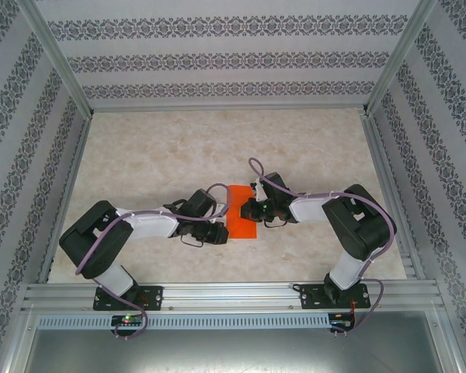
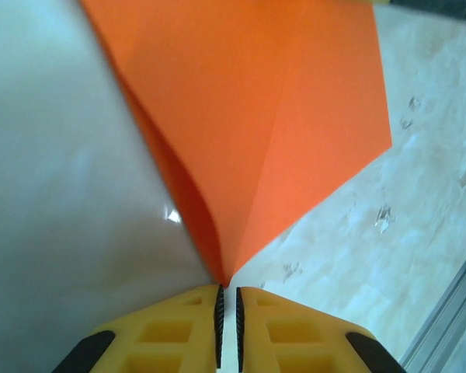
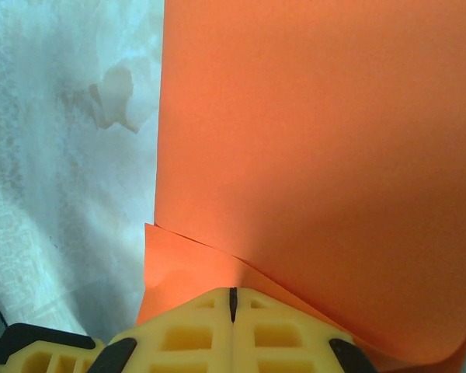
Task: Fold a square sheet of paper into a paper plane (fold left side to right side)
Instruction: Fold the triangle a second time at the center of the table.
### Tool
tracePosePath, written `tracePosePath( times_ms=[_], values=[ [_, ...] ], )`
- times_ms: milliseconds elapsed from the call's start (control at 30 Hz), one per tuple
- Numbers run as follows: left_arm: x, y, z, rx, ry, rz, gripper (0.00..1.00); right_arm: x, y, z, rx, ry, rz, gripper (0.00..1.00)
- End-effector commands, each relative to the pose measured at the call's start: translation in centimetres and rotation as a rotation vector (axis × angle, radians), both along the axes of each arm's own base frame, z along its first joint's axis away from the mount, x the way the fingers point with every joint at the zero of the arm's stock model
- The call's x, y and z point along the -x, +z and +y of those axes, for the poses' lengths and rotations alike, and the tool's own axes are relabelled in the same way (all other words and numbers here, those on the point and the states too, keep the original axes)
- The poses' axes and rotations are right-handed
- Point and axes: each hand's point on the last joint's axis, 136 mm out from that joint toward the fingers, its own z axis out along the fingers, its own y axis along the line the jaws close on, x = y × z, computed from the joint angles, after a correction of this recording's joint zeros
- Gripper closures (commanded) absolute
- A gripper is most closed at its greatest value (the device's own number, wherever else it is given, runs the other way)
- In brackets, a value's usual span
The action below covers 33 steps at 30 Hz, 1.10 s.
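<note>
So the orange sheet of paper point(image 1: 239, 221) sits mid-counter point(image 1: 217, 140), right between the two arms. From above it looks narrower than square, so I'd guess it's already doubled over. The left fingers point(image 2: 206, 315) are still slightly apart at one pointed corner, where the paper lifts off the counter in a tent shape. The right fingers point(image 3: 206, 315) are squeezed tight, on the sheet's near edge, where a second layer pokes out underneath. My read: the right arm pins its bit and the left is about to grip its corner so the edges line up for the crease.
</note>
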Motion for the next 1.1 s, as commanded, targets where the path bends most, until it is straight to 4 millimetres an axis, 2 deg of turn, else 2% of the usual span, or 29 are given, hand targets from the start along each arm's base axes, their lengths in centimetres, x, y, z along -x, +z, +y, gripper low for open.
tracePosePath(
  times_ms=[0,100,200,567,833,933,1067],
  values=[
    [0.4,1.5,0.1,0.011,0.016,-0.001,0.84,2.0,-3.2,-2.6,0.136,-0.02,0.095,1.0],
    [-0.5,4.3,-1.0,0.082,0.006,-0.054,0.82,1.9,-3.0,-2.5,0.133,-0.02,0.09,1.0],
    [-1.1,5.2,-1.8,0.098,-0.013,-0.076,0.81,1.8,-2.8,-2.5,0.132,-0.019,0.088,1.0],
    [-2.4,1.3,-2.1,-0.003,-0.025,-0.046,0.82,1.8,-2.7,-2.4,0.128,-0.015,0.09,1.0],
    [-2.3,-1.4,-0.9,-0.084,0.006,-0.015,0.84,1.8,-2.5,-2.4,0.126,-0.011,0.082,1.0],
    [-1.8,-2.0,-0.6,-0.088,0.007,0.003,0.86,1.4,-1.5,-2.0,0.093,-0.009,0.048,1.0],
    [-1.2,-2.5,-0.4,-0.095,0.0,0.013,0.87,0.9,1.6,-1.7,0.046,-0.015,-0.036,1.0]
  ],
)
